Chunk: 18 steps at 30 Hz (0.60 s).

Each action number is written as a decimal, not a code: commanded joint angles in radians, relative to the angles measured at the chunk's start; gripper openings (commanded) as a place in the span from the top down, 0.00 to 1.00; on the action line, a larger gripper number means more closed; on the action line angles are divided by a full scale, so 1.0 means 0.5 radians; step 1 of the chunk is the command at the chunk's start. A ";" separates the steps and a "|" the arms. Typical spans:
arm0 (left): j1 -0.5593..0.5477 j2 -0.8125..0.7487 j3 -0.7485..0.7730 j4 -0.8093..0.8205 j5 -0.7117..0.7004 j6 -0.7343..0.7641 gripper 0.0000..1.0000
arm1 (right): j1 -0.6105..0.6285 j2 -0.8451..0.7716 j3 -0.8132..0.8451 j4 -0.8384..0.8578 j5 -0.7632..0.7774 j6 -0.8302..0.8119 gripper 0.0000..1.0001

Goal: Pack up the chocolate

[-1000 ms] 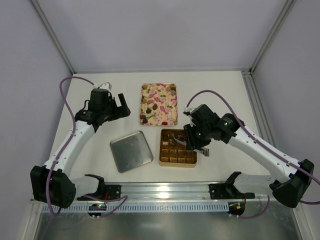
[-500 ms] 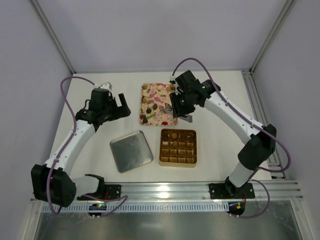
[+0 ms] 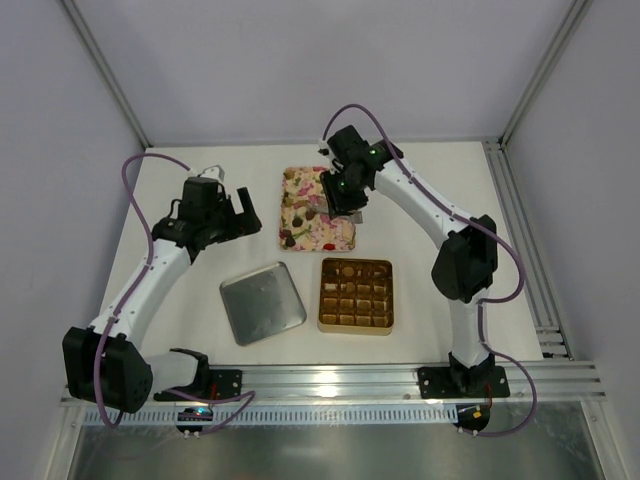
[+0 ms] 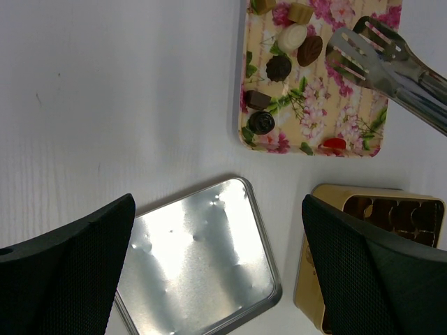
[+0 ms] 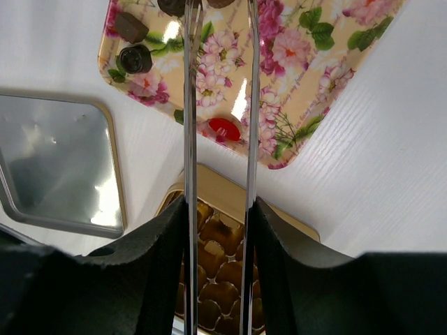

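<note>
**A:** Starting from above, where is the chocolate (image 3: 310, 212) sitting?

**B:** It is lying on the floral tray (image 3: 335, 232), at the far middle of the worktop (image 3: 415, 265). The pieces are spreading along the tray's left side and near end. The tray's long axis is running away from the arm bases. The right pincer (image 3: 345, 198) is hanging over the tray's right edge. The left pincer (image 3: 243, 212) is hovering off to the left, gaping wide and holding nothing. Nearer the bases, the gold box (image 3: 355, 295) and the silver lid (image 3: 262, 302) are lying side by side, apart.

**A:** And the left wrist view?

**B:** Its fingers (image 4: 70, 272) are standing far apart above the lid. Most pieces are round, so they are pointing nowhere. One oblong brown piece (image 4: 257, 99) is lying with its long side across the tray. The tongs (image 4: 380, 59) are slanting in from the right, with their tips just beside an oval piece. I cannot tell whether they are touching it.

**A:** The right wrist?

**B:** The right pincer is squeezing the tongs' two arms, gripping them. The arms are running straight up the picture, narrowly apart, with the tips cut off at the top. A red sweet (image 5: 224, 129) is showing between them, near the tray's edge.
</note>
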 commanded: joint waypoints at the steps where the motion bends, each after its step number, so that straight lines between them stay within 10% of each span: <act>1: 0.004 0.010 0.056 0.013 0.001 0.031 0.00 | 0.007 0.032 0.123 -0.022 -0.040 -0.019 0.56; 18: 0.004 0.025 0.062 0.013 0.004 0.031 0.01 | 0.053 0.191 0.175 -0.025 0.016 -0.007 0.53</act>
